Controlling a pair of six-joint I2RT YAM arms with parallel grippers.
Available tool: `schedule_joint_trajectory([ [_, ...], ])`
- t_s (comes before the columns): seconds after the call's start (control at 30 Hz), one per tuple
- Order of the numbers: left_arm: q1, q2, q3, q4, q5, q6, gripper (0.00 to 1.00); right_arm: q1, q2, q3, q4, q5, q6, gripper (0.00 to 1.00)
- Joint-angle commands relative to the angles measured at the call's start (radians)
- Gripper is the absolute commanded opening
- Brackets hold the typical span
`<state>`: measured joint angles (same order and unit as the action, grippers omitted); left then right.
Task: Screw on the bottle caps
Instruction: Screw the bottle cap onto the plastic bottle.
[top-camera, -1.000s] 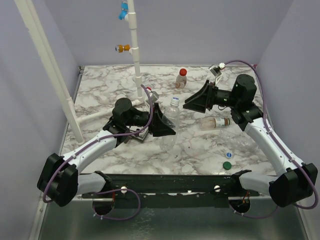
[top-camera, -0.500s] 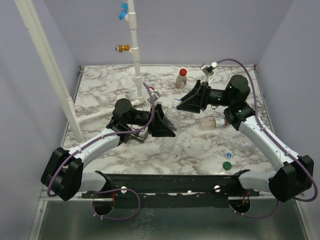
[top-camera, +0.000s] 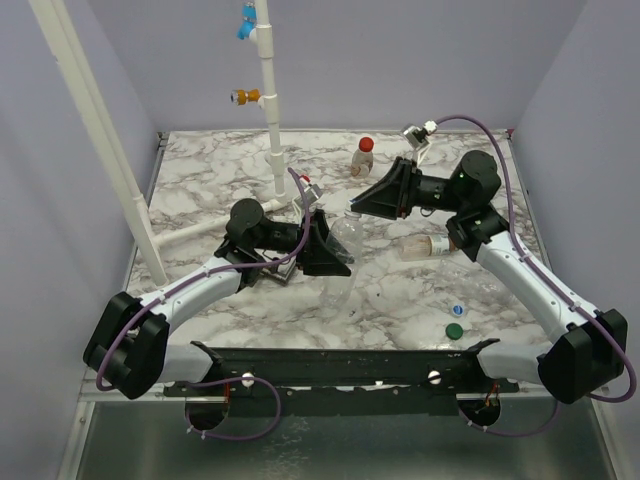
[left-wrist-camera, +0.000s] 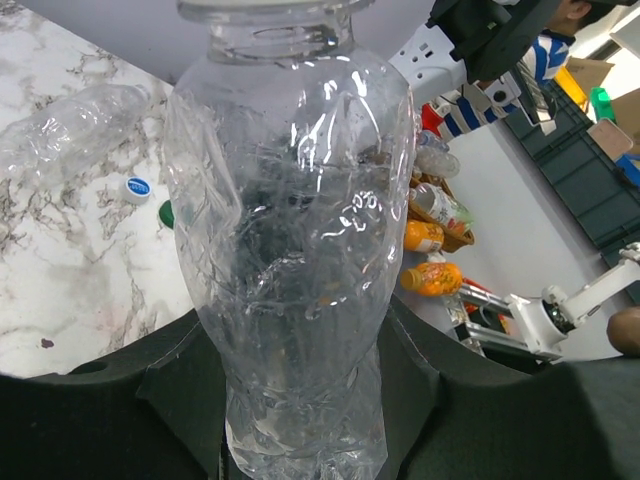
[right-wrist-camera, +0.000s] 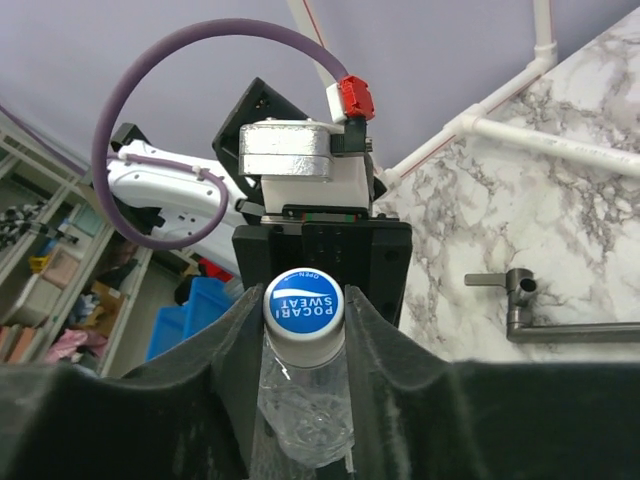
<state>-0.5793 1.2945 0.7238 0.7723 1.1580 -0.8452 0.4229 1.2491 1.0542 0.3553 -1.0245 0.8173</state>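
A clear bottle (top-camera: 344, 238) is held upright in the air above the table's middle, with my left gripper (top-camera: 327, 248) shut around its lower body (left-wrist-camera: 290, 250). A white-and-blue cap (right-wrist-camera: 302, 305) sits on its neck. My right gripper (top-camera: 362, 204) reaches in from the right, and its fingers (right-wrist-camera: 232, 345) press on both sides of that cap. A second bottle (top-camera: 362, 157) with a red cap stands at the back. A bottle with a reddish label (top-camera: 428, 246) lies on its side to the right. A loose white-and-blue cap (top-camera: 457, 310) and a green cap (top-camera: 454, 330) lie near the front right.
A white upright pipe (top-camera: 268, 90) with blue and orange fittings rises at the back centre. A slanted white pipe (top-camera: 95, 130) crosses the left side. A metal lever (right-wrist-camera: 520, 300) lies on the marble. Another clear bottle (left-wrist-camera: 70, 125) lies flat at the right.
My right gripper has moved left onto the top of the held bottle and its jaws have closed on the cap. The left arm has held still.
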Motion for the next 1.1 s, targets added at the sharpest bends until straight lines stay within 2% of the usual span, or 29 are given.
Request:
schedule_joint_trajectory([
  [0.0,-0.006,0.018,-0.017,0.027,0.011,-0.004,0.0,0.012,-0.005,0.036,-0.064,0.044,-0.031,0.31],
  [0.1,-0.002,0.016,-0.032,0.008,-0.028,0.021,0.0,0.015,-0.018,0.06,-0.175,0.121,-0.071,0.18],
  [0.17,0.002,0.006,-0.027,-0.13,-0.133,0.128,0.0,0.024,-0.018,0.098,-0.316,0.21,-0.134,0.09],
  [0.23,-0.001,0.004,0.008,-0.313,-0.273,0.258,0.0,0.04,-0.018,0.129,-0.448,0.311,-0.175,0.06],
  [0.37,-0.03,-0.001,0.065,-0.513,-0.617,0.408,0.0,0.095,-0.011,0.178,-0.631,0.528,-0.218,0.02],
  [0.47,-0.079,-0.015,0.089,-0.566,-0.889,0.477,0.0,0.166,0.007,0.225,-0.742,0.73,-0.246,0.0],
  [0.6,-0.167,-0.012,0.134,-0.604,-1.182,0.554,0.0,0.228,0.045,0.27,-0.848,0.917,-0.244,0.0],
  [0.73,-0.246,0.016,0.186,-0.621,-1.382,0.624,0.0,0.299,0.105,0.336,-0.954,1.119,-0.211,0.0],
  [0.9,-0.292,0.053,0.224,-0.634,-1.469,0.67,0.0,0.347,0.167,0.402,-1.022,1.233,-0.169,0.0],
  [0.93,-0.293,0.057,0.227,-0.638,-1.461,0.676,0.0,0.346,0.171,0.407,-1.023,1.236,-0.161,0.01],
  [1.0,-0.292,0.061,0.223,-0.65,-1.44,0.683,0.0,0.345,0.163,0.402,-1.006,1.236,-0.152,0.13],
  [1.07,-0.289,0.056,0.216,-0.669,-1.396,0.698,0.0,0.335,0.142,0.398,-0.981,1.224,-0.172,0.39],
])
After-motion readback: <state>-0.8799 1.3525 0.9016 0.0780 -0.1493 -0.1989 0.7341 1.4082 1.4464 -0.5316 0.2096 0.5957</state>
